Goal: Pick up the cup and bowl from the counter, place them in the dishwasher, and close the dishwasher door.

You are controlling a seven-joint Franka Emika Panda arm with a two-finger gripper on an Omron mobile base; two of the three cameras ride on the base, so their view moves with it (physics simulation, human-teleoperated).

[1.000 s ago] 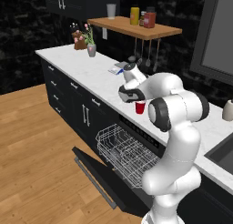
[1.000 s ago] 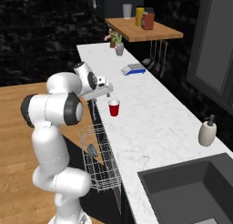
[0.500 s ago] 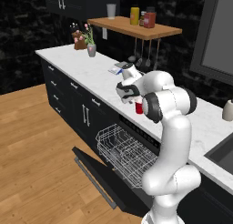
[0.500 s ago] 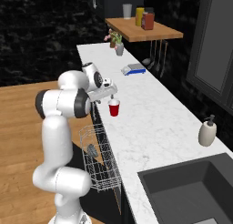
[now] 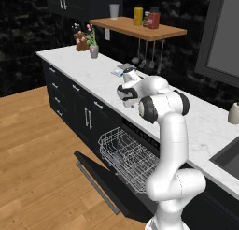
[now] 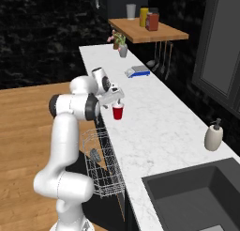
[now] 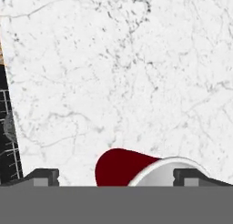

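The red cup stands upright on the white marble counter, near its front edge. My gripper hovers just above it, open. In the hand view the cup lies low and off to the right, with the right dark fingertip over its open mouth and the left one clear of it. The gripper holds nothing. Below the counter, the dishwasher door is dropped open and the white wire rack is pulled out. A small grey bowl lies in the rack.
A soap dispenser and a dark sink are farther right on the counter. A small blue-and-white scale and a flower vase are to the left. A wooden shelf with jars hangs above.
The hand has shifted a little toward the cup and come lower over it, and the elbow has swung. The cup has not moved and the jaws stay open.
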